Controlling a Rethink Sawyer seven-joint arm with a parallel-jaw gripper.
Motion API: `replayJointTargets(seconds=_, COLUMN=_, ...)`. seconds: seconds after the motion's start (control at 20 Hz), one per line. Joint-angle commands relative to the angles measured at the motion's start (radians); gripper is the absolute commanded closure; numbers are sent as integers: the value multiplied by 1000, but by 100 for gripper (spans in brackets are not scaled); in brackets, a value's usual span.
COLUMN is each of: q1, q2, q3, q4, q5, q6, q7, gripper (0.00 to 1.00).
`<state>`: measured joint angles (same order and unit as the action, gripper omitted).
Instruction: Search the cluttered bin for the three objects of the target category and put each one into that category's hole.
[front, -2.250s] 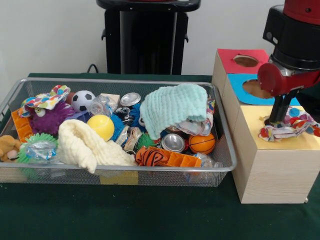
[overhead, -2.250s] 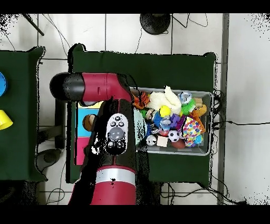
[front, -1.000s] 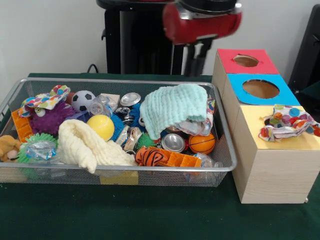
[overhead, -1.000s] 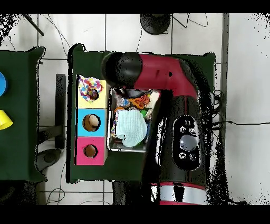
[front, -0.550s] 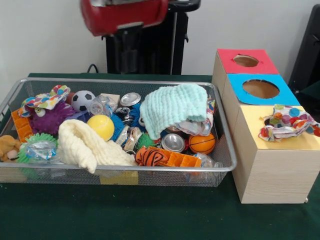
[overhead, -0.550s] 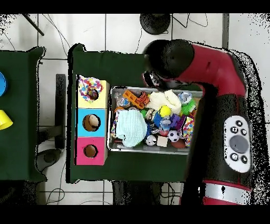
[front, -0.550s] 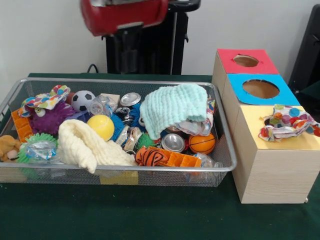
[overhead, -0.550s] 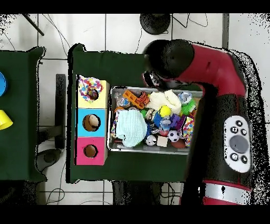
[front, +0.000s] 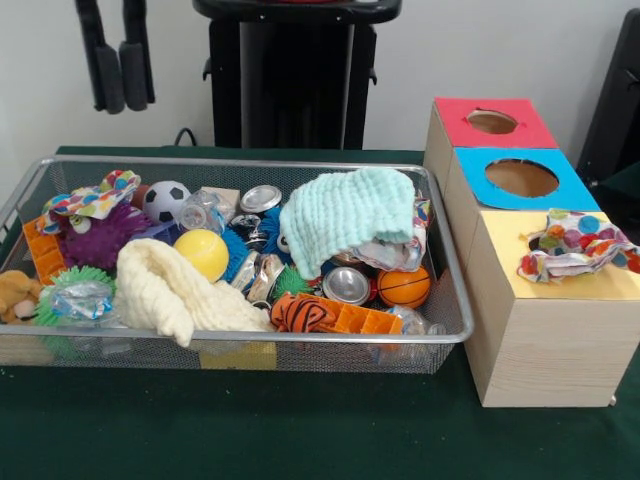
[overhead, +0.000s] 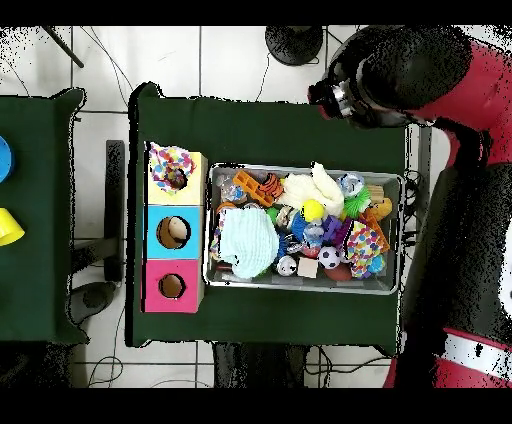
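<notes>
The gripper (front: 117, 65), fingers closed and empty, is hanging above the bin's (front: 240, 165) far left corner, while a patterned cloth (front: 577, 246) is lying on the yellow box (front: 560, 310), partly covering its hole.

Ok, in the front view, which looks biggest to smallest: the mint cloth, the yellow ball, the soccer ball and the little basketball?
1. Mint cloth, clearly biggest.
2. Yellow ball.
3. Soccer ball and basketball look alike; I can't rank them.
</notes>
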<state>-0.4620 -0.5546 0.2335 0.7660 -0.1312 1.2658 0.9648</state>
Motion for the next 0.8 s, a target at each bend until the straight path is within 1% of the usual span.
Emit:
replayJointTargets(seconds=0.05, q1=-33, q2=98, q3=189, q4=-119, q5=-91, q6=174, q7=-560, gripper=100)
replayJointTargets(seconds=0.15, q1=-45, q2=102, q3=196, q4=-90, q5=-95, q6=132, q7=-588, gripper=100)
replayJointTargets(seconds=0.25, q1=-51, q2=92, q3=180, q4=-33, q5=-103, q6=71, q7=-579, gripper=100)
replayJointTargets(seconds=0.4, q1=-59, q2=75, q3=151, q4=48, q5=-107, q6=14, q7=-546, gripper=100)
replayJointTargets(seconds=0.55, q1=-76, q2=72, q3=142, q4=100, q5=-112, q6=-40, q7=-577, gripper=100)
replayJointTargets(seconds=0.6, q1=-79, q2=74, q3=136, q4=104, q5=-119, q6=-40, q7=-589, gripper=100)
replayJointTargets(seconds=0.8, q1=-96, q2=74, q3=127, q4=116, q5=-159, q6=-30, q7=-683, gripper=100)
